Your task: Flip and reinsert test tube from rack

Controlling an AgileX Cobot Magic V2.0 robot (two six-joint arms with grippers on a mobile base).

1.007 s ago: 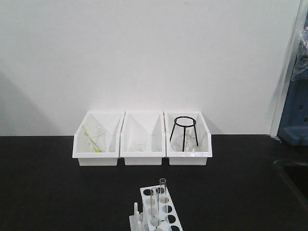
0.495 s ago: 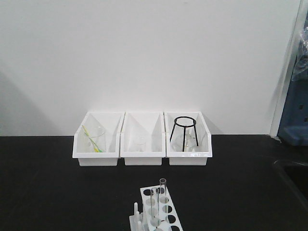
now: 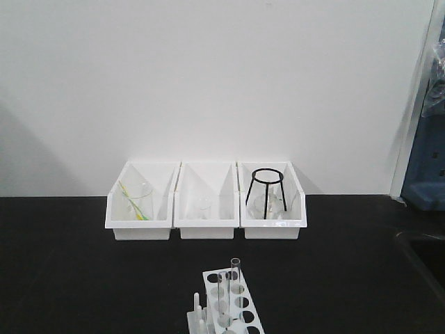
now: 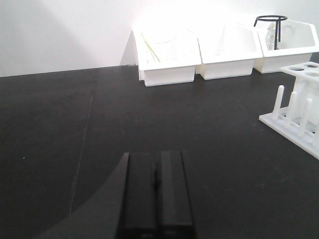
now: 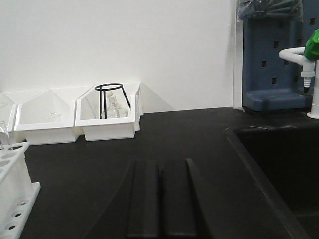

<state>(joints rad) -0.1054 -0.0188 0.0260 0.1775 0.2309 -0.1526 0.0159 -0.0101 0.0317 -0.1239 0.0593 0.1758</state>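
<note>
Rack (image 3: 224,303) at counter's (image 3: 69,264) near edge.

Nothing has changed: the test tube (image 3: 235,277) stands as before.

**A black bench against a plain white wall**

A matte black countertop (image 3: 69,264) ran the full width of the front view and met a bare white wall (image 3: 208,83) behind it. A soft grey shadow darkened the wall's lower left corner. At the right, a black sink basin (image 5: 279,164) was sunk into the counter. Behind it stood a blue pegboard panel (image 5: 271,55), with a white tap (image 5: 306,64) capped in green beside it. Light fell evenly, bright enough to wash out the wall in the left wrist view.
</note>
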